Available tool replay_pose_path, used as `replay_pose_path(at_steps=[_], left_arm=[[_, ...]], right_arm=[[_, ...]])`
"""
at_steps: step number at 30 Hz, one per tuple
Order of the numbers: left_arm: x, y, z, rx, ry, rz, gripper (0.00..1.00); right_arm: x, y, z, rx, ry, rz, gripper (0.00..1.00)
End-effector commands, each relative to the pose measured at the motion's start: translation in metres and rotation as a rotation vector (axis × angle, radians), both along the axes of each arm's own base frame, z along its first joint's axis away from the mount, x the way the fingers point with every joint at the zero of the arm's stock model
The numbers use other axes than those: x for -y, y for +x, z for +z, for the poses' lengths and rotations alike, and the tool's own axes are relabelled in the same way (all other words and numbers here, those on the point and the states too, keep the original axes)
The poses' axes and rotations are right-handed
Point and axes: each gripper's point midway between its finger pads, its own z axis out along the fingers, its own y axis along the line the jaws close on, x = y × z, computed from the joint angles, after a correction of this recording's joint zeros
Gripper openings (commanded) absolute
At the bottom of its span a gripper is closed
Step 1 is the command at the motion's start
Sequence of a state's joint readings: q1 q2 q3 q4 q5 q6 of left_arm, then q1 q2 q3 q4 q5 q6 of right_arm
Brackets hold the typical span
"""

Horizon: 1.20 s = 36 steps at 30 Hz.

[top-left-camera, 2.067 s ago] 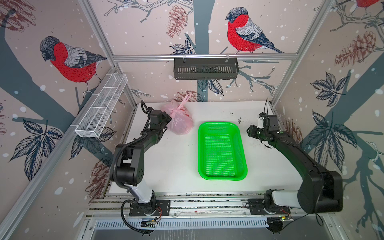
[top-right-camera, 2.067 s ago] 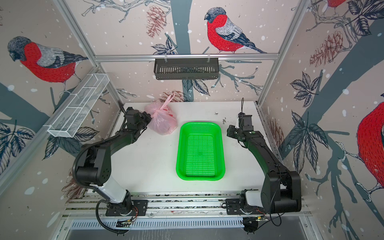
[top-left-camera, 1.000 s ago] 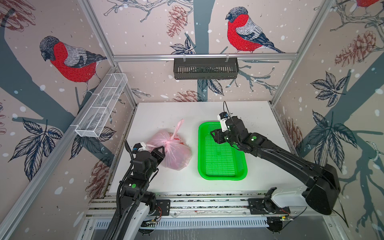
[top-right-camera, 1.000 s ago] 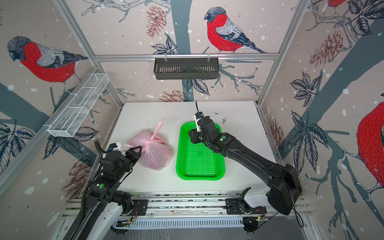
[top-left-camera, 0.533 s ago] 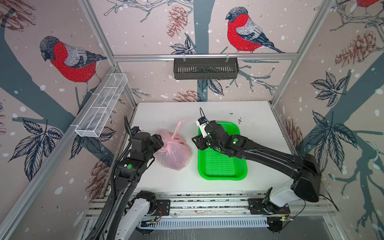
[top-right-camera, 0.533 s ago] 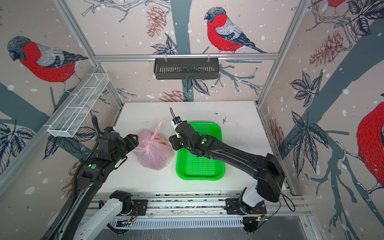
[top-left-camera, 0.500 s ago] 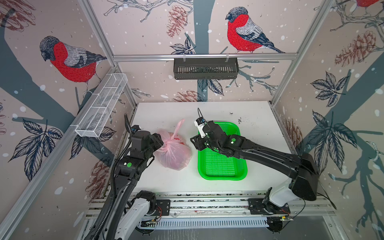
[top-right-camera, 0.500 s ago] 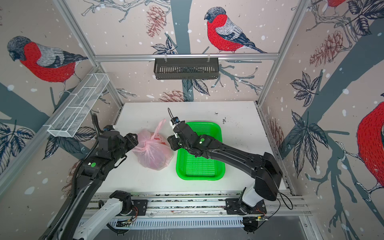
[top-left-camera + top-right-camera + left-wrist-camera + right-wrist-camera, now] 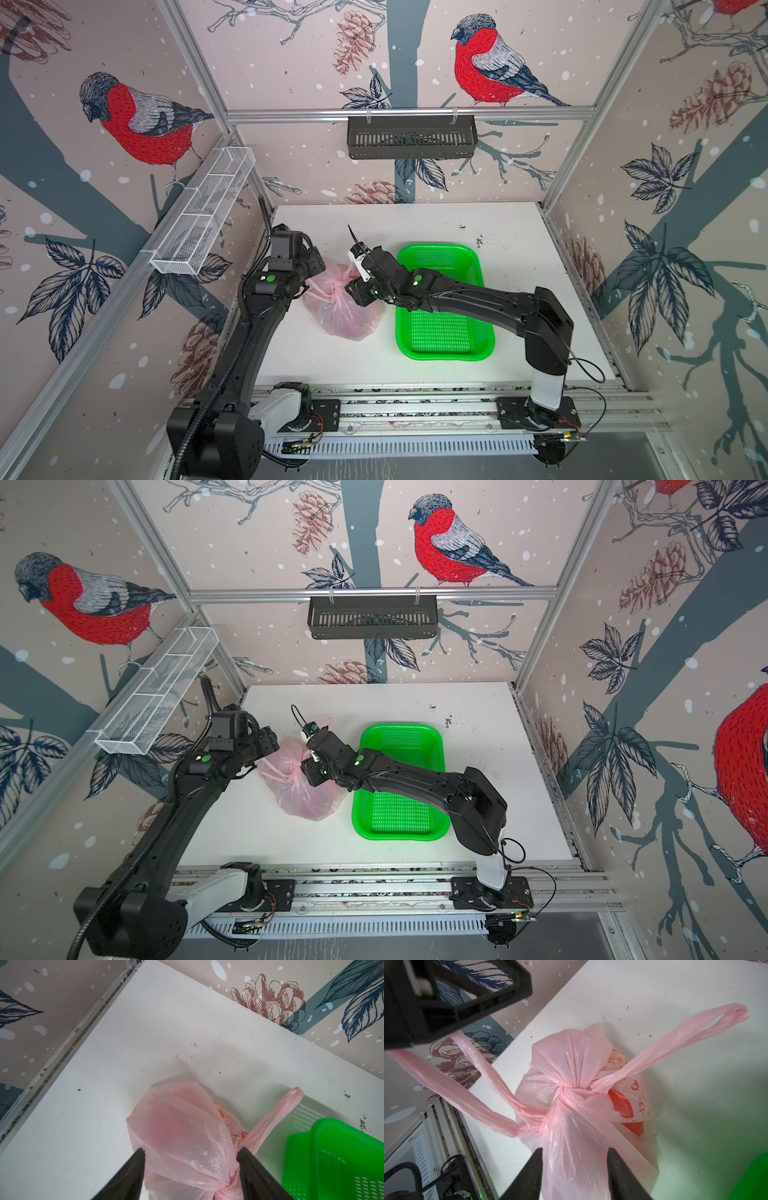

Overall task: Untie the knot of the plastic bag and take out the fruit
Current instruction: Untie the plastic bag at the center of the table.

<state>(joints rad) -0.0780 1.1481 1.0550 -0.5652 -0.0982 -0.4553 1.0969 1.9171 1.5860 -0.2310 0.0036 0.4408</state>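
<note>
Bag (image 9: pixel 347 320), pink, knotted. In both top views you find it lying on the bench (image 9: pixel 415 224) toward the left edge, midway between front and back, just beside the green tray (image 9: pixel 440 357). The left gripper (image 9: pixel 311 274) sits at its left-edge side and the right gripper (image 9: pixel 358 291) over its tray side, with the knot (image 9: pixel 332 288) between them. Same layout: bag (image 9: pixel 309 802), left gripper (image 9: pixel 268 748), right gripper (image 9: pixel 312 776), tray (image 9: pixel 399 837).

Left wrist: your left gripper (image 9: pixel 191 1150) is spread wide, its fingers (image 9: pixel 133 1167) straddling the bulge of the bag (image 9: pixel 187 1147), nothing clamped. The knot (image 9: pixel 228 1187) lies against one finger. One loop (image 9: pixel 276 1113) reaches out free toward the tray (image 9: pixel 299 1136). Of the fruit (image 9: pixel 166 1124) you get only a reddish blur through the film.

Right wrist: your right gripper (image 9: pixel 574 1151) stands part-way open, fingers (image 9: pixel 529 1176) either side of the bag (image 9: pixel 581 1136), just short of the knot (image 9: pixel 566 1091), which is tied. One loop (image 9: pixel 685 1030) lies free. The other loop (image 9: pixel 467 1088) runs taut up under the left gripper (image 9: pixel 456 1001). Its end is hidden, so you cannot tell whether it is caught there.
</note>
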Motion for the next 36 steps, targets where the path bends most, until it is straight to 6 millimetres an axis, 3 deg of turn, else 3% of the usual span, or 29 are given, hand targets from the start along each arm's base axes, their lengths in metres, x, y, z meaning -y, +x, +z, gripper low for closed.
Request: replay_pose_path(at_steps=[1, 9, 18, 22, 27, 36], left_arm=[[0.017, 0.015, -0.002, 0.012, -0.039, -0.097, 0.70], [0.025, 0.019, -0.037, -0.074, -0.062, -0.130, 0.74], [0.027, 0.014, -0.057, -0.135, -0.063, -0.148, 0.75], [0.030, 0.010, -0.064, -0.164, -0.083, -0.154, 0.69], [0.036, -0.005, -0.094, -0.242, -0.130, -0.164, 0.63], [0.036, 0.001, -0.107, -0.243, -0.141, -0.147, 0.43]], right_arm=[[-0.010, 0.001, -0.001, 0.000, 0.008, 0.022, 0.51], [-0.016, 0.000, -0.019, -0.025, -0.017, 0.034, 0.51], [-0.019, 0.001, -0.035, -0.052, -0.039, 0.042, 0.51], [-0.020, 0.000, -0.040, -0.061, -0.046, 0.047, 0.51], [-0.020, -0.004, -0.046, -0.079, -0.052, 0.060, 0.48], [-0.020, -0.013, -0.056, -0.102, -0.073, 0.083, 0.45]])
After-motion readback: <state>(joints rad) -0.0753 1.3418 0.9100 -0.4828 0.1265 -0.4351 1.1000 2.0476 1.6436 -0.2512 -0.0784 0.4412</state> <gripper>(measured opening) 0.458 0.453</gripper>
